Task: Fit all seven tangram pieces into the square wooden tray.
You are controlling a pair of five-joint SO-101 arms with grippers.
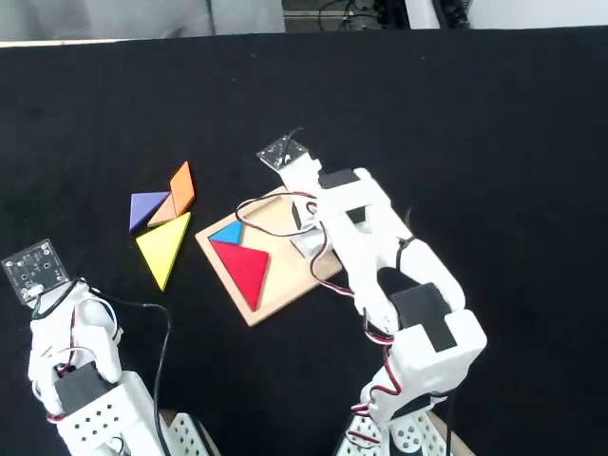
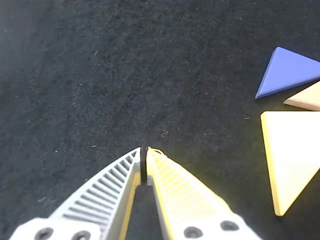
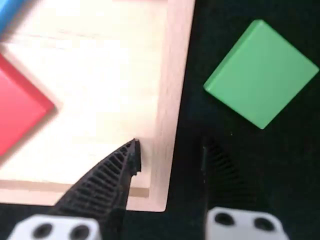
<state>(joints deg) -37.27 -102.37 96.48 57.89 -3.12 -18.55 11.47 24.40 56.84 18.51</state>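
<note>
Square wooden tray [image 1: 249,306]: large red triangle [image 1: 245,266] and small blue triangle [image 1: 228,231] inside. Green square [image 3: 261,72] on black cloth [image 1: 456,123], just beside the rim. Right gripper [image 3: 170,147] agape, empty, straddling tray's rim. Left gripper [image 2: 145,151] clenched, empty, near yellow triangle [image 2: 287,155].

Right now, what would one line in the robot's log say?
tray: red triangle, blue triangle inside | outside: yellow triangle, green square | right gripper: open, astride tray rim | left gripper: shut, over cloth

No text, label, number or sign can be read on anything.
</note>
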